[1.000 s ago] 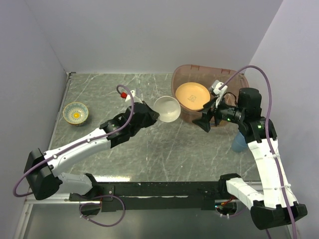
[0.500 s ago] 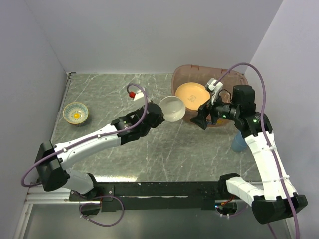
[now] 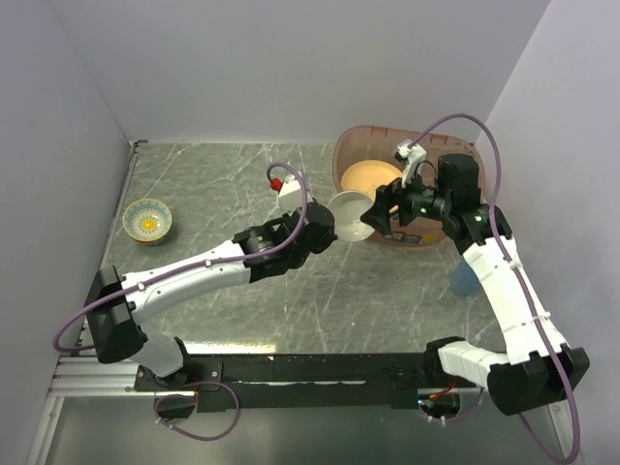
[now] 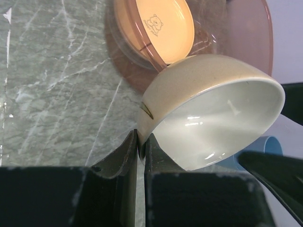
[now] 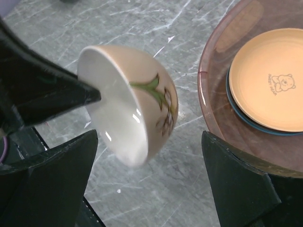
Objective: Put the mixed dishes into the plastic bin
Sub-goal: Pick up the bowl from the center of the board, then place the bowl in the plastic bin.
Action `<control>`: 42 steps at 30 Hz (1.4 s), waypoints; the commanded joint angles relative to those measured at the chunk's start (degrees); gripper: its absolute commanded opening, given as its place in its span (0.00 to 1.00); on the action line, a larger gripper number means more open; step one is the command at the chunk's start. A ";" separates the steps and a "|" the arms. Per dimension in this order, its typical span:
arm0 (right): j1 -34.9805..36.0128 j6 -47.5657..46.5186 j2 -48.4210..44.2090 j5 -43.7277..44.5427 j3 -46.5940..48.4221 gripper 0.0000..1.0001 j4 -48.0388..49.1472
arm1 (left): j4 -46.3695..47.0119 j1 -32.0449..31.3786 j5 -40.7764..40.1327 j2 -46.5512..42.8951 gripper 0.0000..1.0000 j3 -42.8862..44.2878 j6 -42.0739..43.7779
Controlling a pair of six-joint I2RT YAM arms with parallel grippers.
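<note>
We see the cream bowl (image 3: 351,215) held in the air just outside the bin (image 3: 455,145), at the bin's near left corner, its far edge overlapping the bin's rim in the overhead view. The left gripper (image 4: 141,147) is clamped on the bowl's rim, one finger inside and one outside, nearly together with only the thin wall between them. The bowl is tipped well onto its side. Its outside is a warm cream with fine speckles, and the right wrist view shows a green leaf and a brownish plant drawn on its wall. Its inside is glossy white and catches the light.

The right gripper (image 3: 381,219) hangs over the bin's near edge, facing the bowl with its fingers spread wide. We see neither finger touching the bowl.

The bin is a translucent pinkish-brown tub with rounded corners. Inside it lies the orange plate (image 5: 270,80), flat, with a small bear printed on it. A dark bluish edge (image 5: 236,109) shows beneath that plate; we cannot tell what it belongs to.

The blue cup (image 3: 463,276) stands on the table (image 3: 213,184) nearer than the bin, at its right. The patterned bowl (image 3: 147,221), with a yellow centre, sits far to the bin's left.
</note>
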 commanded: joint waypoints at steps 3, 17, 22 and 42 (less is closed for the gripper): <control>2.51 2.38 2.50 5.86 3.17 0.83 3.14 | 4.86 -1.37 -3.60 0.55 0.01 5.16 -2.49; 3.66 3.17 4.09 10.26 3.18 0.00 3.84 | 9.06 -1.89 -0.97 -0.58 0.01 3.93 0.66; 1.38 4.23 3.47 6.93 2.91 0.00 4.55 | 14.08 -1.89 3.51 -3.48 0.35 -0.63 4.00; -13.64 2.74 -1.01 -11.62 1.15 0.00 4.99 | 23.59 9.34 23.82 -23.08 0.99 -19.71 28.34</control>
